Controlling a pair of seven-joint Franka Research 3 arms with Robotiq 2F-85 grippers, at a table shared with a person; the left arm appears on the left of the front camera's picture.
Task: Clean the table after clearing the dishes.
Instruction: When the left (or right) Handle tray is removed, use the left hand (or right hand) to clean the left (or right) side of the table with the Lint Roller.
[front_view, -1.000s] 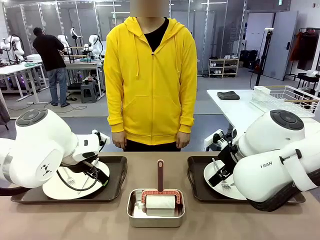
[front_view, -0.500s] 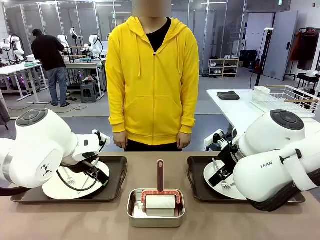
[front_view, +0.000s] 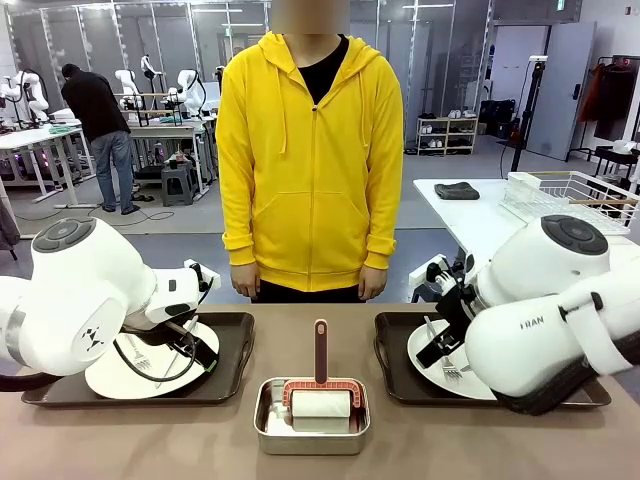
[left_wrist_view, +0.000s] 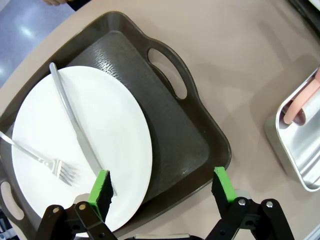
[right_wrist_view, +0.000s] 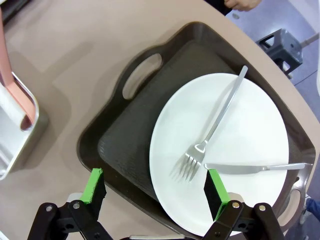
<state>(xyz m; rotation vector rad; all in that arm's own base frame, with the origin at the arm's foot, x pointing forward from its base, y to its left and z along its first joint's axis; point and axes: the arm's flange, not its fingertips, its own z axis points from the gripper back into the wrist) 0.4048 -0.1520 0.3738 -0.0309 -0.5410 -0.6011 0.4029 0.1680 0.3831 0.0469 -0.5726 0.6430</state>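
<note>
Two white plates on dark trays are the dishes. The left plate lies on its tray with a knife and fork. My left gripper hovers open over that tray's near edge, one pad over the plate. The right plate sits on its tray with a fork and knife. My right gripper hangs open above the plate's rim and the tray. Both grippers hold nothing. The table is taupe-brown.
A small steel pan holding a roller with a pink handle sits at the middle front. A person in a yellow hoodie stands at the far side, hands down. A white side table with a wire rack stands at the back right.
The person has shifted slightly to the right. My right arm has edged up a little; the left arm and both trays have not moved.
</note>
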